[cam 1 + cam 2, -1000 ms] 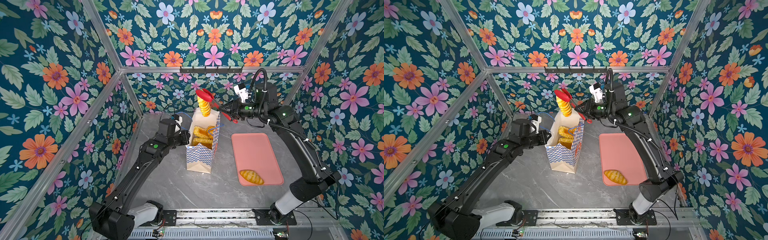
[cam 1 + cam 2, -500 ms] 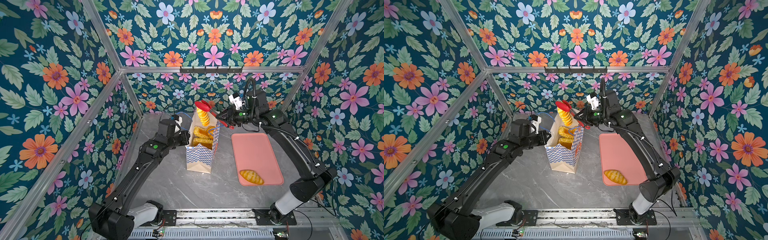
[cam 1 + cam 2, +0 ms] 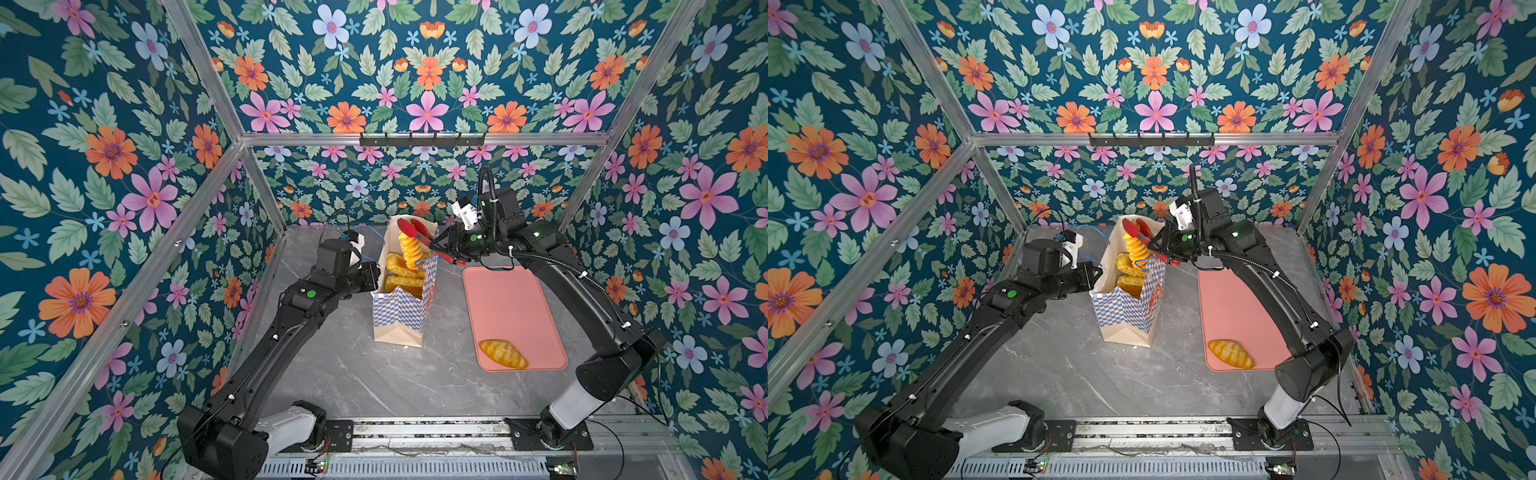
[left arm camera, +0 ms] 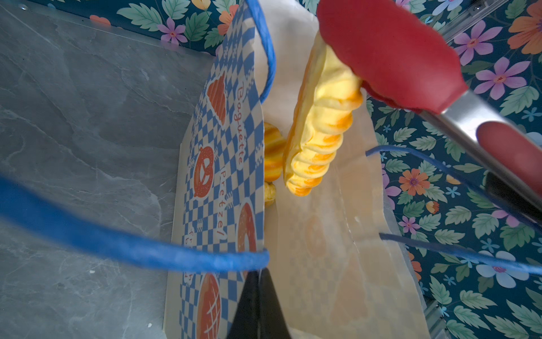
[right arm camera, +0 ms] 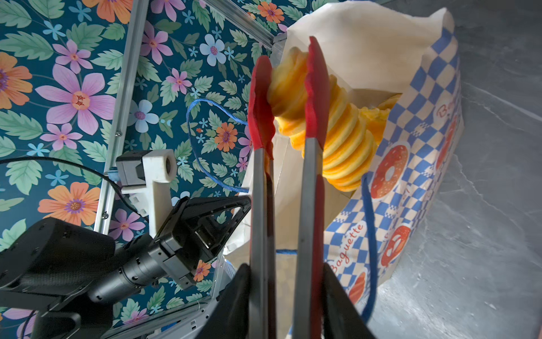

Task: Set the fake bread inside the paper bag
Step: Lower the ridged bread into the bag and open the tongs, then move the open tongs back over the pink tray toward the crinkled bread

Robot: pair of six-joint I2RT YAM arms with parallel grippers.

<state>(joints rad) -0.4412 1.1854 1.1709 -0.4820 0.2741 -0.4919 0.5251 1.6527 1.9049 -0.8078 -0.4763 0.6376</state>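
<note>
Progress: the ridged loaf (image 3: 409,249), between tongs (image 3: 405,227) that the right tool (image 3: 442,245) holds, has come lower and now hangs half inside the paper bag (image 3: 401,309), whose rim the left tool (image 3: 371,277) pinches. Release seems next.

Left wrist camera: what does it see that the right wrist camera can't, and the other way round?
Only the left wrist view: the word "Pretzel" printed on the bag.
Only the right wrist view: the right tool clamped on the steel arms of the tongs, and the white camera mount on the left arm.
Both: the left tool pinching the paper bag by its rim, the ridged loaf between the red tong tips, hanging in the bag's mouth, and the blue cord handles.
</note>
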